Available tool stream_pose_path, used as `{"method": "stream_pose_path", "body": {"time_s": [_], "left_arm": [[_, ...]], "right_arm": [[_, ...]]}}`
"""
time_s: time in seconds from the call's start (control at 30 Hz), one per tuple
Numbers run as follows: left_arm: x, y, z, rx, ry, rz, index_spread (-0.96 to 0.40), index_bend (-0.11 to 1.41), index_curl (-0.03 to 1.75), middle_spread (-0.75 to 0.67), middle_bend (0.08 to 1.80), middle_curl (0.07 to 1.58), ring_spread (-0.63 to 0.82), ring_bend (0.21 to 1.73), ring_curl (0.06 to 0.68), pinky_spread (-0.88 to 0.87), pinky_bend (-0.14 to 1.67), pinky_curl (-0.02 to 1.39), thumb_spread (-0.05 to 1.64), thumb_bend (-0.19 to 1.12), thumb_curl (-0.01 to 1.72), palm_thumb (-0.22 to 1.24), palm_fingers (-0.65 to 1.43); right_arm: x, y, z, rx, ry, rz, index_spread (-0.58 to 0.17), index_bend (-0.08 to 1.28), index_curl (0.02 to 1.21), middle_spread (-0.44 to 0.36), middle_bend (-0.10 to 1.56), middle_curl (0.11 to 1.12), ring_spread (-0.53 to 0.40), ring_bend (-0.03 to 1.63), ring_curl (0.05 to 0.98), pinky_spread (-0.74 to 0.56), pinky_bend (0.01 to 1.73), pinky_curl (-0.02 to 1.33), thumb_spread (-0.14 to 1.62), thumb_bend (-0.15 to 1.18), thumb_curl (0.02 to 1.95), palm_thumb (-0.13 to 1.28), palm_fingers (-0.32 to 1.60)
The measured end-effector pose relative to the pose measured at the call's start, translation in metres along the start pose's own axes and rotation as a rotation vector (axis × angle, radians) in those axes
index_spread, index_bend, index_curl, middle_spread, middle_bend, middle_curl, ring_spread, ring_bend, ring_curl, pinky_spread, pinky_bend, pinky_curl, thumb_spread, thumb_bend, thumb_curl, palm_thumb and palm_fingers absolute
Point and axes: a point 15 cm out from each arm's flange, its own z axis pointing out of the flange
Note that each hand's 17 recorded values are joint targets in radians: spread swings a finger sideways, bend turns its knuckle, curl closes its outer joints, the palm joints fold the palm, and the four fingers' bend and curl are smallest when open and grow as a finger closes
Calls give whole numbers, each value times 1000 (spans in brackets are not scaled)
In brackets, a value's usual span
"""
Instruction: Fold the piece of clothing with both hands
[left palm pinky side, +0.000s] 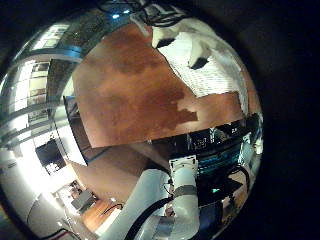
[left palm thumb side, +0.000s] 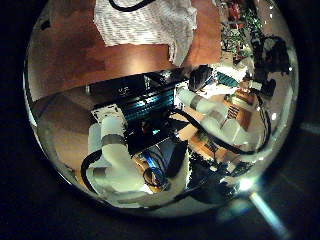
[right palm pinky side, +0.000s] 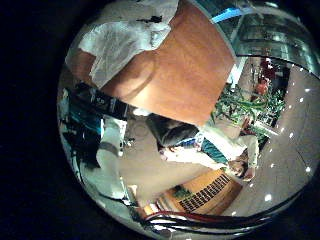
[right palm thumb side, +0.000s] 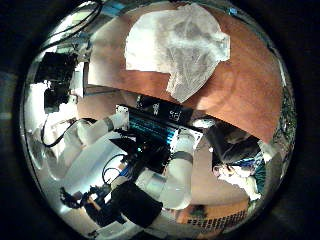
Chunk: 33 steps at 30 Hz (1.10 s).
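The crumpled white cloth garment (right palm thumb side: 178, 45) is lying bunched on the bare brown wooden table (right palm thumb side: 245, 90), near one edge (its folds are heaped unevenly); nothing is lying beside it or blocking it; whether either hand is released or clenched I cannot tell, since only two fingers are showing; both palms are facing the tabletop from well above.

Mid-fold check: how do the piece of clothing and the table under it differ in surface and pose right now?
The piece of clothing is rumpled, with raised creases; the table is flat and smooth. The clothing is finely striped; the table is plain and glossy. The clothing covers only a part near one edge of the table, most of which lies bare. Both show in all four palm views, neither filling any of them.
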Motion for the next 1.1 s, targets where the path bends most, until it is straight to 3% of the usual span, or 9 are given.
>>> {"method": "stream_pose_path", "body": {"time_s": [0.33, 0.57, 0.87, 1.1], "left_arm": [[1, 5, 26, -38, 2, 22, 20, 138, 223, 349, 196, 346, 438, 747, 224, 475, 537, 318, 1010, -23, 275, 76, -21], [-15, -2, 48, -45, -57, 102, 20, 141, 228, 348, 197, 349, 437, 739, 220, 478, 530, 314, 1024, -21, 280, 105, -20], [-16, -56, 94, 42, -92, 163, 20, 138, 233, 341, 195, 345, 444, 738, 218, 477, 528, 314, 1007, -24, 288, 151, -19], [0, -108, 151, 44, -101, 182, 32, 134, 230, 349, 193, 343, 449, 734, 217, 474, 524, 313, 981, -28, 292, 158, -31]], "right_arm": [[6, 3, 2, -10, 7, 15, -361, 159, 283, 12, 272, 359, 115, 599, 213, 328, 660, 163, 1184, -17, 210, 123, 130], [0, -7, 17, -54, -26, 24, -357, 155, 280, 12, 269, 359, 116, 598, 220, 330, 643, 175, 1188, -16, 211, 125, 144], [-5, -5, 22, -82, -96, 75, -343, 162, 282, 12, 270, 362, 104, 617, 229, 339, 625, 182, 1209, -12, 212, 144, 184], [5, -1, 28, -91, -111, 114, -341, 159, 283, 12, 263, 363, 89, 615, 231, 343, 622, 189, 1216, -15, 208, 149, 192]]}}
